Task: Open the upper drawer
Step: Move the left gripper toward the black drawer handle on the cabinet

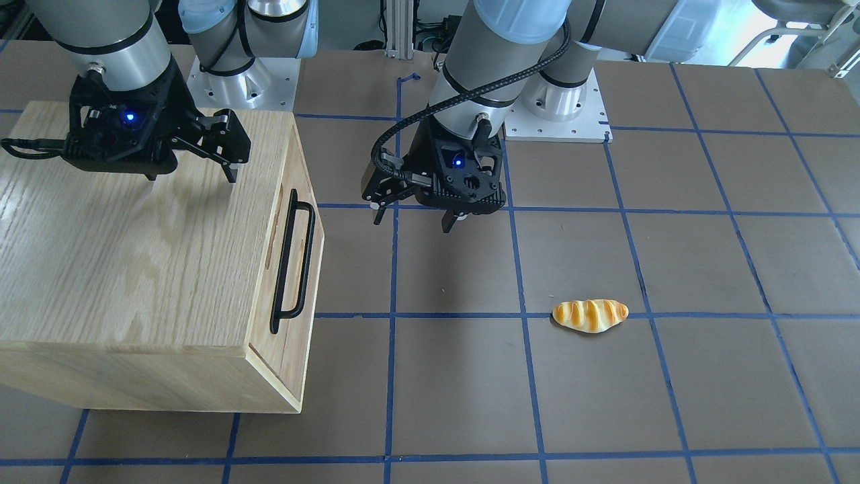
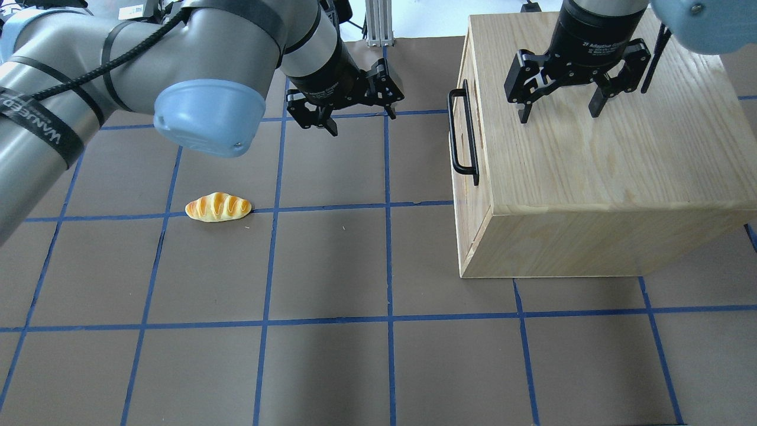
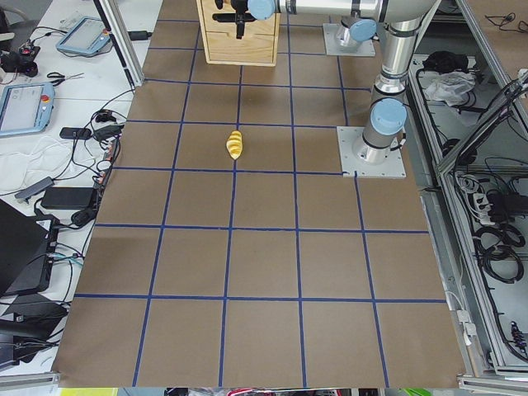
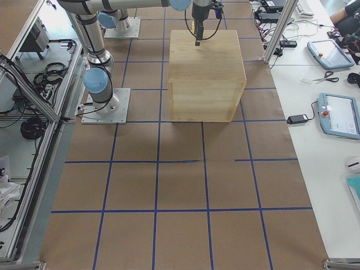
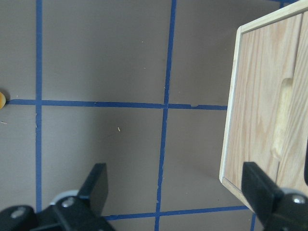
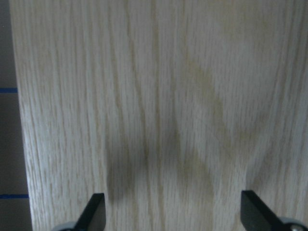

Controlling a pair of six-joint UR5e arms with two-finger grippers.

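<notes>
Brown tabletop (image 2: 331,367) with a blue tape grid. Large oak cabinet (image 2: 621,160) stands on it, grained top up. Upper drawer (image 1: 299,168) is in the cabinet's front face, panel flush with the cabinet body, so closed. Its black bar handle (image 2: 452,130) is untouched, with the oblong slot just behind it in the panel's top edge.

Right hand (image 2: 559,112) hangs over the cabinet top behind the drawer edge, fingers spread apart, holding nothing. Left hand (image 2: 361,121) is above the tabletop in front of the drawer face, near the handle but clear of it, fingers also apart and empty. Small toy bread roll (image 2: 218,207) lies on the tabletop well apart from the cabinet, on the drawer side.
</notes>
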